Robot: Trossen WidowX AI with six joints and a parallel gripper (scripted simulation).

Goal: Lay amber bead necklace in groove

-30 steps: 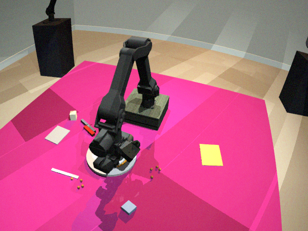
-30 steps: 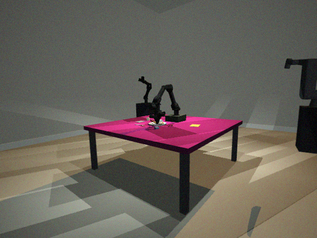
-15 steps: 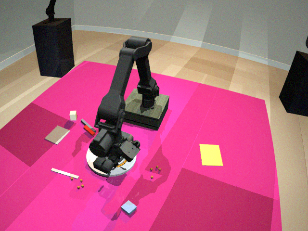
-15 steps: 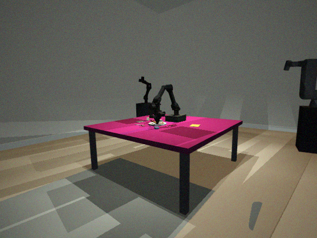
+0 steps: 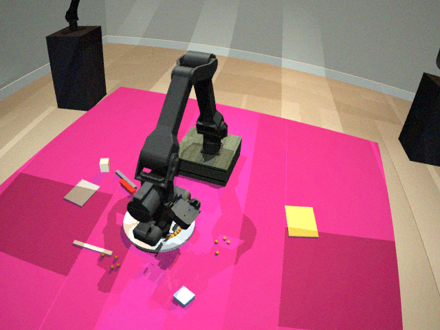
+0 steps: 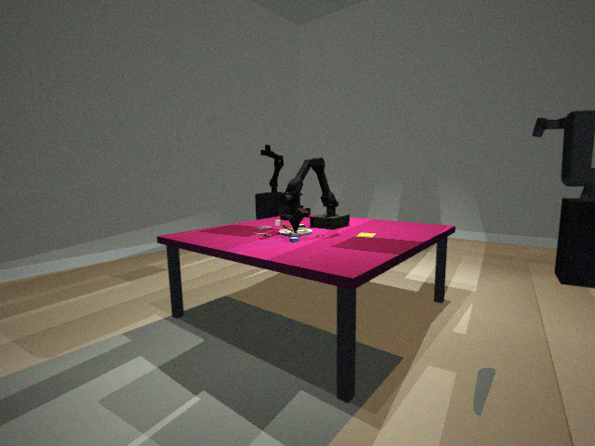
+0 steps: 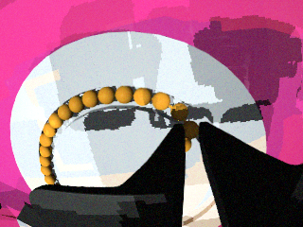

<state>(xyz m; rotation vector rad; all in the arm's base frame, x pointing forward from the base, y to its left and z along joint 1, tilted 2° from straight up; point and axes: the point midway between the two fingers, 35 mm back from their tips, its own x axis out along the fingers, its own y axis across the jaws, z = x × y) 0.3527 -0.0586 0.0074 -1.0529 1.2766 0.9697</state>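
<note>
On wooden floor stands a bright pink table (image 5: 330, 184) (image 6: 307, 254)

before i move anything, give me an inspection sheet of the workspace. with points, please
surface: pink table top (image 5: 337, 184) (image 6: 288, 254) (image 7: 24, 28), with patches of light and shadow
job's things: amber bead necklace (image 5: 173, 234) (image 7: 124, 95) curves over the round bead board (image 5: 183, 240) (image 6: 307, 232) (image 7: 95, 57); full seating in the groove can't be confirmed
clutter: yellow square (image 5: 301, 221) (image 6: 365, 235), pale blue block (image 5: 183, 296) (image 6: 293, 239), cream block (image 5: 104, 165) (image 6: 277, 222), pale flat square (image 5: 81, 192) (image 6: 263, 227), pale strip (image 5: 92, 247), red and grey pieces (image 5: 127, 185), eight loose amber beads (image 5: 216, 241) in two groups
grippers: tool (image 5: 163, 232) (image 6: 295, 231) (image 7: 189, 130) shut on the necklace, low over the board
cables: nothing seen
surroundings: dark pedestals (image 5: 76, 71) (image 6: 266, 206) carrying dark equipment beyond the table
</note>
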